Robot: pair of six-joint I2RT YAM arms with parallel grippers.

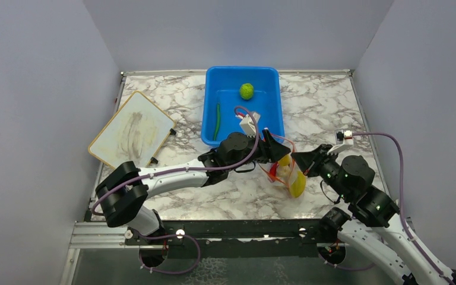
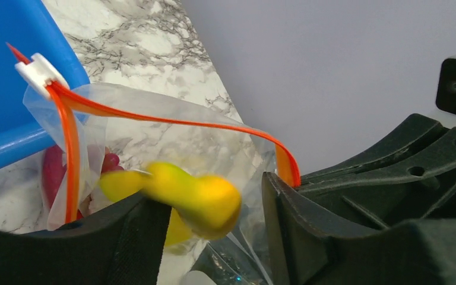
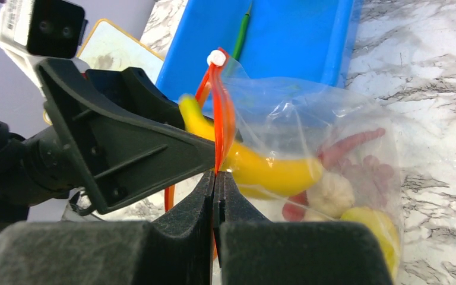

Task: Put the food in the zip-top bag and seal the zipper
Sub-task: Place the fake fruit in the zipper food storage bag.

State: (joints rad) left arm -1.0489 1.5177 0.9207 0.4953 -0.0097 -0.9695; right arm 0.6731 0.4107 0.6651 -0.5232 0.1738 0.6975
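**Left gripper** (image 2: 214,200): jaws released and standing apart over the bag mouth, with the banana loose between them and a gap showing on one side.

**Right gripper** (image 3: 215,178): clenched on the orange-red zipper strip (image 3: 219,110), holding one end of the mouth up.

**Item 1. Curved yellow toy banana** (image 3: 267,169): halfway through the mouth. Its long axis runs from the left gripper's side, across the strip and down into the pouch. The upper end is blurred.

**Item 2. Clear floppy zip-top plastic bag** (image 3: 309,113): stands on the table between the two grippers, just in front of the tub. The white slider (image 3: 216,57) sits at the strip's far end, towards the tub, opposite the right gripper's pinch. Judged, the left arm is the nearer one to reach it for sealing.

**Item 3. Contents**: red toy chili (image 3: 350,145), beige garlic bulb (image 3: 332,193) and a yellow-green piece (image 3: 380,228) at the bottom.

**Item 4. Rigid blue plastic tub** (image 1: 214,95): holds a round green lime (image 1: 247,91), not yet bagged, and a thin green stick (image 1: 217,122).

**Item 5. Surroundings**: marbled white table (image 1: 332,107) and a pale wood-edged board (image 1: 132,129), well off to the left.

**View notes**:
- The left wrist view shows the mouth held open as a loop.
- The right wrist view shows the pinch and the contents.
- The top view alone shows the lime.
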